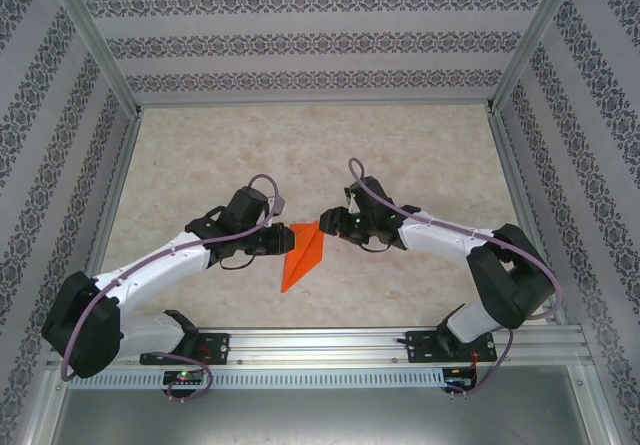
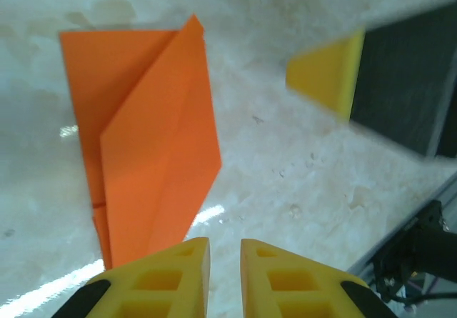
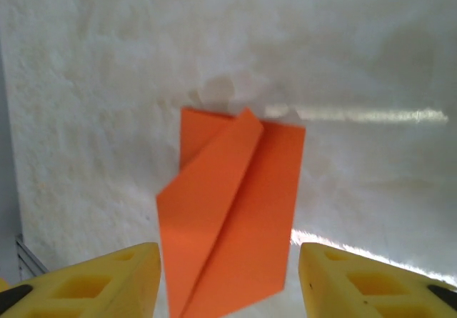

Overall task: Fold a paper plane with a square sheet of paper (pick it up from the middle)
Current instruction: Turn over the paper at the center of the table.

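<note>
Matt orange paper plane [image 2: 150, 153] on glossy mottled table [image 2: 300, 182].

The surface [image 1: 400, 145] is a pale beige, marbled sheet, mottled and slightly glossy. Bright streaks of reflected light [image 3: 371, 116] lie across it. Three walls [image 1: 320, 45] enclose it, papered in white with grey ornamental bands. Aluminium frame posts [image 1: 95, 40] rise at the far corners. A slotted aluminium rail [image 1: 320, 350] runs along the near edge, with a dull metal panel [image 1: 320, 405] below it.

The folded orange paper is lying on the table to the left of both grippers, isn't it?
Not quite. The top view shows the paper plane lying on the table between the left gripper and the right gripper, not left of both.
</note>
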{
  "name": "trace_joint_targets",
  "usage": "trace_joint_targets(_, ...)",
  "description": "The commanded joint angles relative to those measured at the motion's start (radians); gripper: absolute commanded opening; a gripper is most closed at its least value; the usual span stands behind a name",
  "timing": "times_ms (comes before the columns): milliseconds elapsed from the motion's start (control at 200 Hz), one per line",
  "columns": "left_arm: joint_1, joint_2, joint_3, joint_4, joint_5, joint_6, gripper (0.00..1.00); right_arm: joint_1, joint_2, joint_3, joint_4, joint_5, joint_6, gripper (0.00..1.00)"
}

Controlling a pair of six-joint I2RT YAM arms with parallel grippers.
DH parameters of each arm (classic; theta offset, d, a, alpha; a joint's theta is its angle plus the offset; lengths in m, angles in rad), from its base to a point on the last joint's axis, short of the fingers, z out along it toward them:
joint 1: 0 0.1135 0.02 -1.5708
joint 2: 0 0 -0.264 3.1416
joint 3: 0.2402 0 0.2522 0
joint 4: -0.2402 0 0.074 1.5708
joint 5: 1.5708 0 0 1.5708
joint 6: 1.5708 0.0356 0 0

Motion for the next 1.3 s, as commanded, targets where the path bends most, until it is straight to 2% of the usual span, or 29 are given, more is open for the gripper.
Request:
trace_joint_targets(0, 0.019, 0.094, 0.025, -0.097, -0.05, 0.05, 0.18, 0.034, -0.008, -0.037, 0.074, 0.026, 0.093, 0.56)
trace_joint_targets(120, 0.018, 0.175, 0.05, -0.097, -0.069, 0.063, 0.2, 0.072, 0.012, -0.064, 0.102, 0.048, 0.158, 0.57)
trace_joint_targets(235, 0.019, 0.22, 0.063, -0.108, -0.105, 0.089, 0.26, 0.101, 0.034, -0.078, 0.141, 0.051, 0.199, 0.57)
trace_joint_targets(335, 0.019, 0.244, 0.074, -0.119, -0.121, 0.104, 0.28, 0.116, 0.073, -0.066, 0.133, 0.055, 0.224, 0.51)
trace_joint_targets(535, 0.018, 0.273, 0.073, -0.11, -0.102, 0.121, 0.31, 0.145, 0.116, -0.053, 0.162, 0.053, 0.251, 0.5)
trace_joint_targets(719, 0.016, 0.31, 0.081, -0.108, -0.086, 0.122, 0.31, 0.155, 0.135, -0.049, 0.179, 0.04, 0.258, 0.46)
trace_joint_targets(929, 0.013, 0.348, 0.082, -0.108, -0.07, 0.127, 0.28, 0.158, 0.148, -0.04, 0.185, 0.05, 0.266, 0.47)
trace_joint_targets(1294, -0.008, 0.4, 0.08, -0.083, -0.027, 0.122, 0.22, 0.159, 0.178, -0.046, 0.325, 0.009, 0.312, 0.47)
